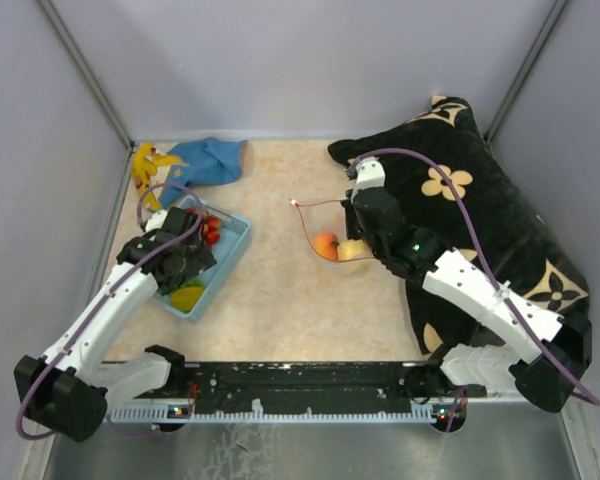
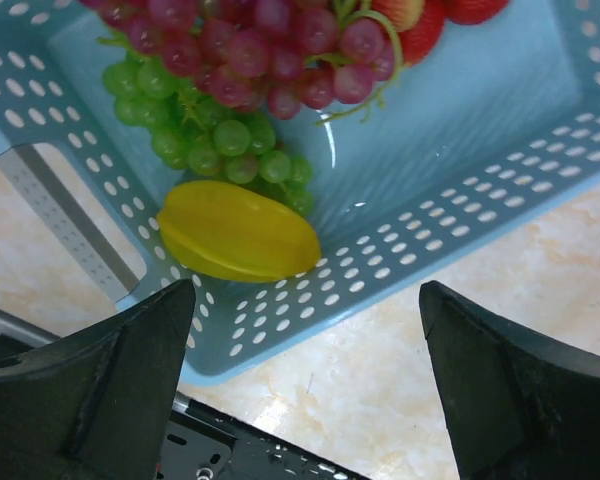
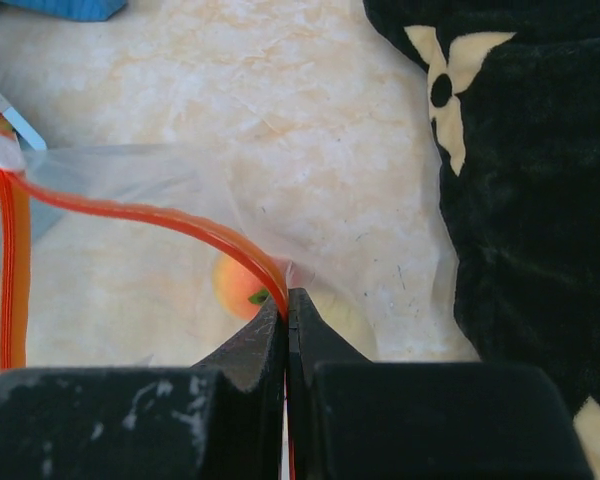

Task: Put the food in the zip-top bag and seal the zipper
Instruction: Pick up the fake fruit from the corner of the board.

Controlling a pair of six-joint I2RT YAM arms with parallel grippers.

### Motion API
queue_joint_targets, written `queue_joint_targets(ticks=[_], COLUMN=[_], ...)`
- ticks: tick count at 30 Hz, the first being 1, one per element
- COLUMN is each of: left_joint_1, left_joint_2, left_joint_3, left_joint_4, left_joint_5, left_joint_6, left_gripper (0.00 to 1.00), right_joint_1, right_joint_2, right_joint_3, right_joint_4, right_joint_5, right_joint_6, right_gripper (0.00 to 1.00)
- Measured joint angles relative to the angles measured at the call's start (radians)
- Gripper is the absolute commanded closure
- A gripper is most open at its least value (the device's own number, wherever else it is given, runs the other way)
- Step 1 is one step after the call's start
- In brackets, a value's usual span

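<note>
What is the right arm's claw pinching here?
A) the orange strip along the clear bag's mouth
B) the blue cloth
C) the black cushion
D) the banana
A: in the right wrist view the right gripper is closed on the zipper, holding up the bag.

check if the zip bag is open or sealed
Open: the zipper spreads in a wide loop, with the right gripper pinching one side.
</note>
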Motion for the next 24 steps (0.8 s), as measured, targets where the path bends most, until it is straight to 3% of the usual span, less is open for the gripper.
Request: queue_joint_targets(ticks=[12,24], left_joint_1=[0.093,0.177], left_joint_2=[0.075,0.163], left_joint_3=[-0.033,-0.177], left_joint_4=[-0.07,0.034], left_joint_5=[0.032,0.063], left_joint_6=[-0.166,-0.207], left_gripper=[0.01,0.01], right_joint_1=[0.0,0.0], right_joint_2=[-0.014,-0.024], right_joint_3=[-0.027,-0.04], right_joint_4=[0.02,0.024], right_joint_5=[-0.007,-0.011], right_joint_6=[0.0,0.0], right_gripper=[1.0,1.0])
